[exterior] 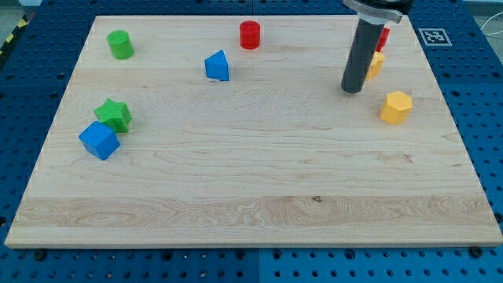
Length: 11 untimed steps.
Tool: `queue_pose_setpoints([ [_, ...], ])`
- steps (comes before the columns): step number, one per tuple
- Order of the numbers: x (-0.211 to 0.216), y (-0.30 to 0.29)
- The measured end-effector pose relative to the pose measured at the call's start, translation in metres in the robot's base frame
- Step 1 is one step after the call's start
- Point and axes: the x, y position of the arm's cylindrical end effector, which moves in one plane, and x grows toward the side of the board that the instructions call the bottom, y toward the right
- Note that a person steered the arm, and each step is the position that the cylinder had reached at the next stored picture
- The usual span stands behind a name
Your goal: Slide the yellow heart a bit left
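The yellow heart (376, 64) lies near the view's top right, partly hidden behind my rod. My tip (351, 89) rests on the board just left of and slightly below the heart, close to it; I cannot tell whether they touch. A red block (383, 36) sits right above the heart, mostly hidden by the rod. A yellow hexagon block (396, 107) lies to the lower right of my tip.
A red cylinder (249, 34) and a blue block (217, 66) lie at the top middle. A green cylinder (120, 45) sits at the top left. A green star (114, 115) touches a blue cube (99, 141) at the left. The wooden board (251, 196) ends at blue pegboard.
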Motion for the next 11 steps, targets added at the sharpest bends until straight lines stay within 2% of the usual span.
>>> queue_pose_setpoints([
  [3, -0.003, 0.081],
  [4, -0.017, 0.091],
  [6, -0.045, 0.089],
  [8, -0.046, 0.068],
  [11, -0.027, 0.001],
])
